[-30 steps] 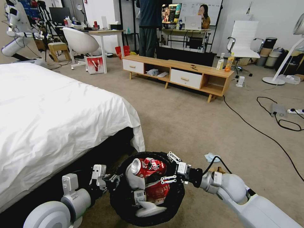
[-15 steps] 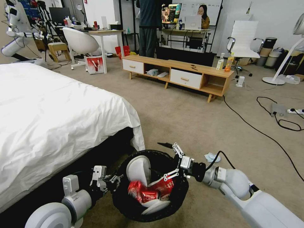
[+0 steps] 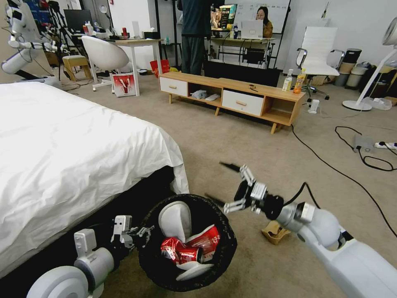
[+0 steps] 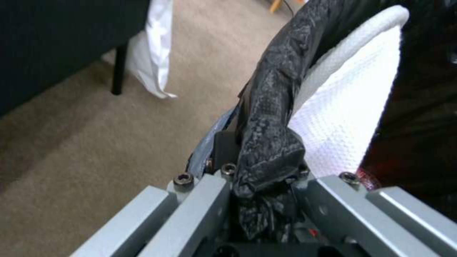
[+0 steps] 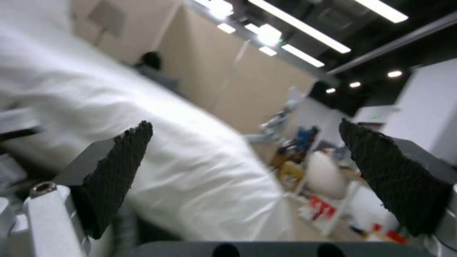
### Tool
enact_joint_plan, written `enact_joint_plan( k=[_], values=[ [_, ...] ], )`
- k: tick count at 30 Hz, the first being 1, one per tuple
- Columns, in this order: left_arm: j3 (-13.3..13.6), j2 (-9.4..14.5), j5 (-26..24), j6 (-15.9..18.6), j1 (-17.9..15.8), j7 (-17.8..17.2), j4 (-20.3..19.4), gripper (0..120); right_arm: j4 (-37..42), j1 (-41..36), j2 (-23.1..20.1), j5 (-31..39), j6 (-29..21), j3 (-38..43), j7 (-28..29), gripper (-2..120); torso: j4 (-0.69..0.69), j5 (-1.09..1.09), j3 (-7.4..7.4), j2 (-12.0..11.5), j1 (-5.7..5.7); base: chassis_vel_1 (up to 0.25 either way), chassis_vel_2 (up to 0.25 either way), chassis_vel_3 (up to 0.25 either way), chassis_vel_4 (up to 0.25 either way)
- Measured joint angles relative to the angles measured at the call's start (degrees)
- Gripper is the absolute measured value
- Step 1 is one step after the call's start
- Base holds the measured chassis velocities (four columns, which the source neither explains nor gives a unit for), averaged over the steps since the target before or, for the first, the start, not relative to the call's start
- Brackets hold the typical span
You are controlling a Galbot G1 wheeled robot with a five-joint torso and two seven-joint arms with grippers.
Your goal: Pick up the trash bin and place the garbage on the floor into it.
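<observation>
1. The bin [image 3: 188, 244] hangs low beside the bed [image 3: 74, 145], carried by the left gripper [image 3: 138, 235], which is clenched on its bag-covered rim, as the left wrist view shows [image 4: 266, 150].
2. The black bag looks thin and slick. A rim pinch probably holds only while the load stays light, and the bin may tilt away from that one hold.
3. Inside lie a crushed red can [image 3: 178, 253] and a red-and-white carton [image 3: 204, 240], beside a white lid flap [image 3: 175, 219]. All look light.
4. The right gripper [image 3: 232, 187] hovers above and just beyond the bin's far rim, jaws spread wide and empty.
5. A brown paper bag [image 3: 275, 231] lies on the floor [image 3: 256, 153] under the right arm. It looks soft and crushable, so I judge a pinch on a raised fold best.
</observation>
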Motion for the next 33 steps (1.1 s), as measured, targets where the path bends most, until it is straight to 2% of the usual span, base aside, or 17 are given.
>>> enact_joint_plan(
  k=[3, 8, 9, 10, 15, 16, 17, 18, 19, 20, 21, 22, 23, 25, 26, 28, 33],
  values=[
    [-0.66, -0.54, 0.22, 0.00, 0.26, -0.32, -0.72, 2, 0.02, 0.18, 0.33, 1.15, -0.88, 2.19, 1.23, 100, 0.00, 0.00, 0.00, 0.00, 0.00, 0.000, 0.000, 0.000, 0.000],
    [-2.27, -1.60, 0.59, 0.00, 0.42, -1.07, -2.70, 2, -0.64, -1.06, 1.13, 1.16, -6.23, 9.47, 9.09, 100, -0.03, 0.01, 0.00, 0.00, 0.00, 0.000, 0.000, 0.000, 0.000],
    [-2.90, -1.84, 0.58, 0.00, 0.29, -1.31, -3.30, 2, -0.92, -2.24, 1.41, 0.06, -9.40, 12.12, 13.52, 100, -0.03, -0.01, 0.00, 0.00, 0.00, 0.000, 0.000, 0.000, 0.000],
    [-2.90, -1.84, 0.58, 0.00, 0.29, -1.31, -3.30, 2, -0.92, -2.24, 1.41, 0.06, -9.40, 12.12, 13.52, 100, -0.03, -0.01, 0.00, 0.00, 0.00, 0.000, 0.000, 0.000, 0.000],
    [-3.64, -1.79, 0.21, 0.00, 0.09, -1.59, -4.05, 2, -1.52, -5.43, 1.55, -1.20, -18.52, 15.90, 22.90, 100, -0.03, 0.00, 0.00, 0.00, 0.00, 0.000, 0.000, 0.000, 0.000],
    [-3.70, -1.70, 0.12, 0.00, 0.08, -1.68, -4.19, 2, -1.16, -6.62, 1.69, -1.27, -24.26, 16.51, 28.38, 100, -0.03, 0.01, 0.00, 0.00, 0.00, 0.000, 0.000, 0.000, 0.000],
    [-3.71, -1.65, 0.09, 0.00, 0.08, -1.81, -4.35, 2, 0.69, -7.88, 2.08, 0.98, -33.62, 16.59, 38.64, 100, -0.04, 0.02, 0.00, 0.00, 0.00, 0.000, 0.000, 0.000, 0.000],
    [-3.71, -1.65, 0.09, 0.00, 0.08, -1.81, -4.35, 2, 0.69, -7.88, 2.08, 0.98, -33.62, 16.59, 38.64, 100, -0.04, 0.02, 0.00, 0.00, 0.00, 0.000, 0.000, 0.000, 0.000],
    [-3.68, -1.65, 0.08, -0.01, 0.08, -1.88, -4.42, 2, 2.38, -8.25, 2.52, 5.35, -40.89, 16.12, 46.92, 100, -0.05, -0.02, 0.00, 0.00, 0.00, 0.000, 0.000, 0.000, 0.000],
    [-3.68, -1.65, 0.08, -0.01, 0.08, -1.88, -4.42, 2, 2.38, -8.25, 2.52, 5.35, -40.89, 16.12, 46.92, 100, -0.05, -0.02, 0.00, 0.00, 0.00, 0.000, 0.000, 0.000, 0.000],
    [-3.56, -1.63, 0.08, -0.04, 0.09, -1.92, -4.55, 2, 4.36, -8.48, 3.50, 13.69, -47.69, 14.73, 57.71, 100, -0.03, -0.01, 0.00, 0.00, 0.00, 0.000, 0.000, 0.000, 0.000],
    [-3.49, -1.60, 0.05, -0.05, 0.08, -1.93, -4.59, 2, 5.49, -8.78, 4.41, 19.17, -50.84, 13.56, 65.62, 100, -0.01, 0.01, 0.00, 0.00, 0.00, 0.000, 0.000, 0.000, 0.000],
    [-3.49, -1.60, 0.05, -0.05, 0.08, -1.93, -4.59, 2, 5.49, -8.78, 4.41, 19.17, -50.84, 13.56, 65.62, 100, -0.01, 0.01, 0.00, 0.00, 0.00, 0.000, 0.000, 0.000, 0.000],
    [-3.38, -1.48, -0.07, -0.07, -0.06, -1.96, -4.61, 2, 6.66, -9.88, 5.90, 25.75, -52.85, 11.97, 76.07, 100, 0.00, -0.01, 0.00, 0.00, 0.00, 0.000, 0.000, 0.000, 0.000],
    [-3.38, -1.48, -0.07, -0.07, -0.06, -1.96, -4.61, 2, 6.66, -9.88, 5.90, 25.75, -52.85, 11.97, 76.07, 100, 0.00, -0.01, 0.00, 0.00, 0.00, 0.000, 0.000, 0.000, 0.000],
    [-3.32, -1.37, -0.31, -0.08, -0.33, -1.96, -4.64, 2, 6.50, -11.52, 7.18, 29.65, -53.06, 11.17, 82.42, 100, -0.04, -0.01, 0.00, 0.00, 0.00, 0.000, 0.000, 0.000, 0.000],
    [-3.03, -1.37, -0.51, -0.10, -0.61, -1.94, -4.63, 2, 3.78, -13.49, 8.79, 31.57, -51.58, 11.17, 86.17, 100, -0.03, 0.00, 0.00, 0.00, 0.00, 0.000, 0.000, 0.000, 0.000]
  ],
)
